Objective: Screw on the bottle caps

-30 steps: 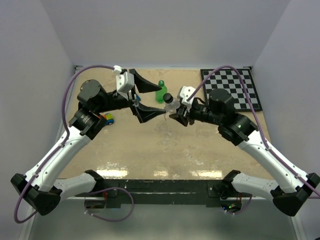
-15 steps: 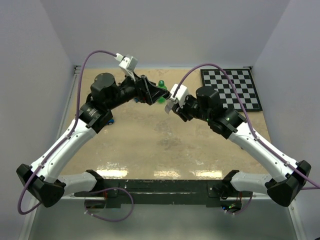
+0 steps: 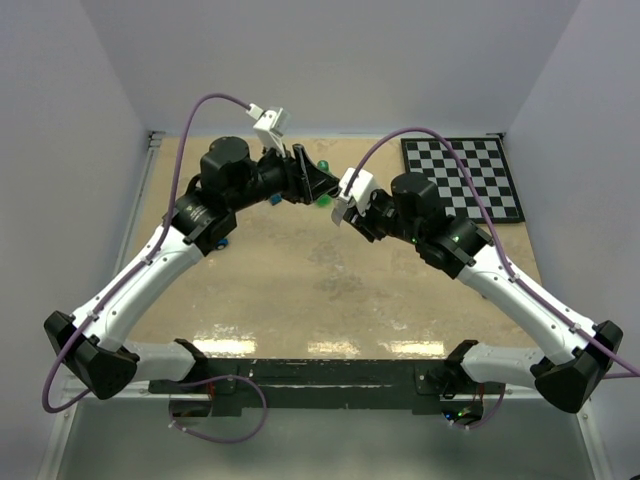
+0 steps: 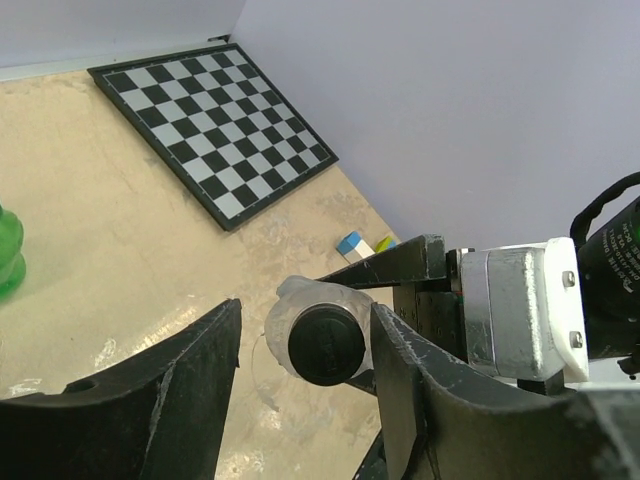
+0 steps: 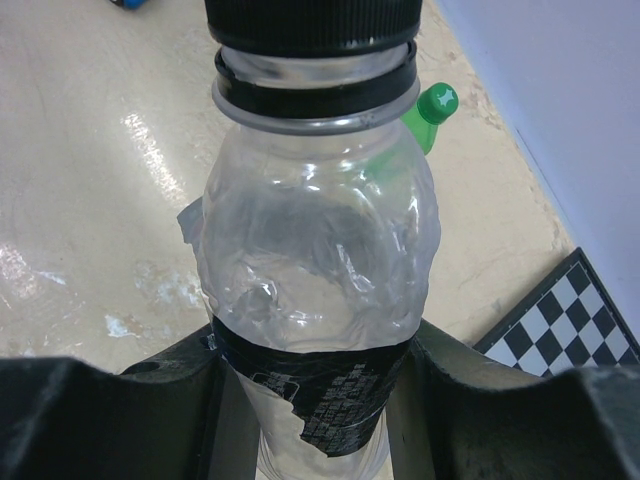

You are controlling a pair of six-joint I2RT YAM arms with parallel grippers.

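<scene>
Clamping clear bottle point(image 5: 315, 290) at label band in right gripper point(image 5: 310, 400); holding left gripper point(image 4: 308, 322) spread around black cap point(image 4: 326, 345).

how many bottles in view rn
2. The clear bottle is held between the right fingers; the green bottle stands on the table beyond. Others may be hidden.

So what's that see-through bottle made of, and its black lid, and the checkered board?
The clear bottle looks like thin, glossy plastic: it is transparent, and its wall is crumpled and dented. Its black cap seems to be a stiffer, opaque plastic with a duller sheen. The checkered board lies flat and looks matte, perhaps printed card or a plastic sheet. I can't tell which from here.
</scene>
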